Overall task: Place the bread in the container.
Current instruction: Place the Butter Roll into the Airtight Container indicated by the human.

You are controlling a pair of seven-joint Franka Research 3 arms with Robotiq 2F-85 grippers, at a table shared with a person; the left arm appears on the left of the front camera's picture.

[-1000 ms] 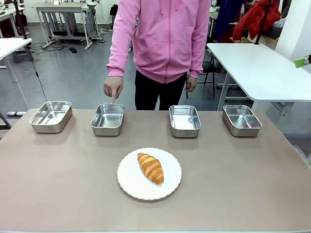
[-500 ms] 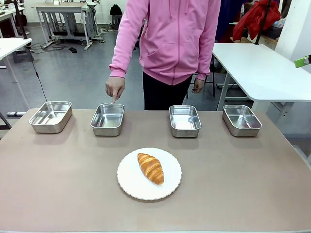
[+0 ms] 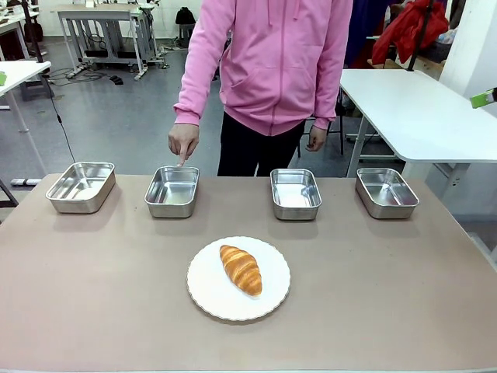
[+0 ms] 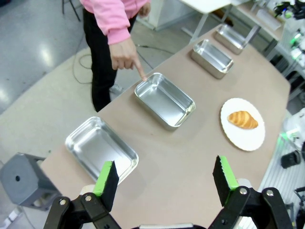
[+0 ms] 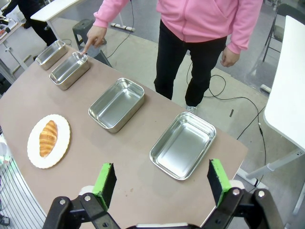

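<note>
A golden-brown croissant (image 3: 241, 269) lies on a round white plate (image 3: 210, 299) near the table's front middle; it also shows in the wrist views (image 4: 242, 119) (image 5: 47, 138). Along the far edge stand several steel trays. A person in a pink hoodie points a finger (image 3: 181, 161) at the far rim of the second tray from the left (image 3: 172, 191) (image 4: 164, 99) (image 5: 69, 70). My left gripper (image 4: 165, 178) hangs open high above the table's left end. My right gripper (image 5: 162, 182) hangs open high above the right end. Neither holds anything.
The other trays sit at far left (image 3: 81, 186), right of middle (image 3: 295, 193) and far right (image 3: 386, 191). A white table (image 3: 419, 109) stands beyond the right corner. Brown tabletop (image 3: 373, 295) lies bare around the plate.
The person's body has shifted slightly right while the pointing hand stays over the second tray. The croissant and trays have not moved.
</note>
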